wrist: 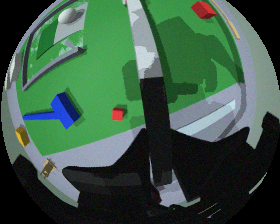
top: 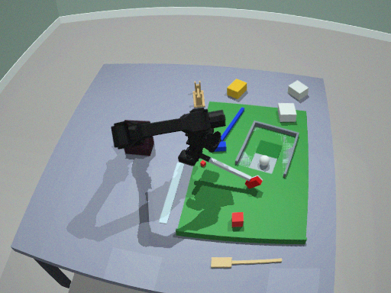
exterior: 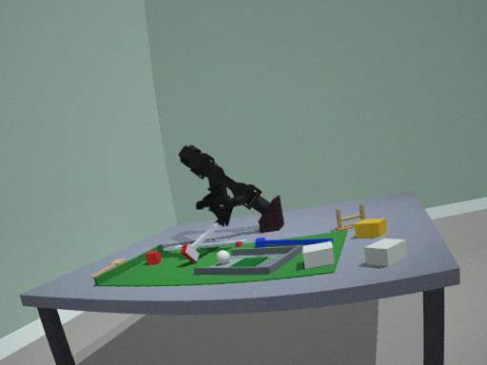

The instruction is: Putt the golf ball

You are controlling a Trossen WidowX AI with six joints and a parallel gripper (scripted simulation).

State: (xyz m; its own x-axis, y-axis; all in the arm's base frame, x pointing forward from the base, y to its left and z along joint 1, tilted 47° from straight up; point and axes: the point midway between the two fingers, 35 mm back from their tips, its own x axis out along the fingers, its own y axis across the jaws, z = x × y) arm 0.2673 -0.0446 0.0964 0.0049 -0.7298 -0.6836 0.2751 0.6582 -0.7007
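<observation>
Gripper (top: pixel 189 158) clamped on the handle end of the putter (top: pixel 233 170), fingers closed around the pale shaft. Shaft slanting down across the mat (top: pixel 275 217), red head (top: pixel 253 181) low over the turf, just outside the open side of the grey pen (top: pixel 267 146). Ball (top: pixel 264 159) sitting on the pale ramp (top: pixel 263 165) at the pen's mouth, close to the head but apart from it. Dark green raised patch (top: pixel 269 148) right behind the ball, inside the walls. Blue putter (top: pixel 230 128) lying flat beside the arm, along the pen's near wall. Small red cube (top: pixel 203 163) just beside the gripper; larger red block (top: pixel 237 219) well apart, toward the mat's front edge. White blocks (top: pixel 287 112), yellow block (top: pixel 237 88) and a wooden stand (top: pixel 198 94) along the far side. Wooden putter (top: pixel 244 262) off the mat, on the table (top: pixel 76 94). In the wrist view, shaft (wrist: pixel 143 41) running straight away from the jaws, ball (wrist: pixel 69 15) up to its left
</observation>
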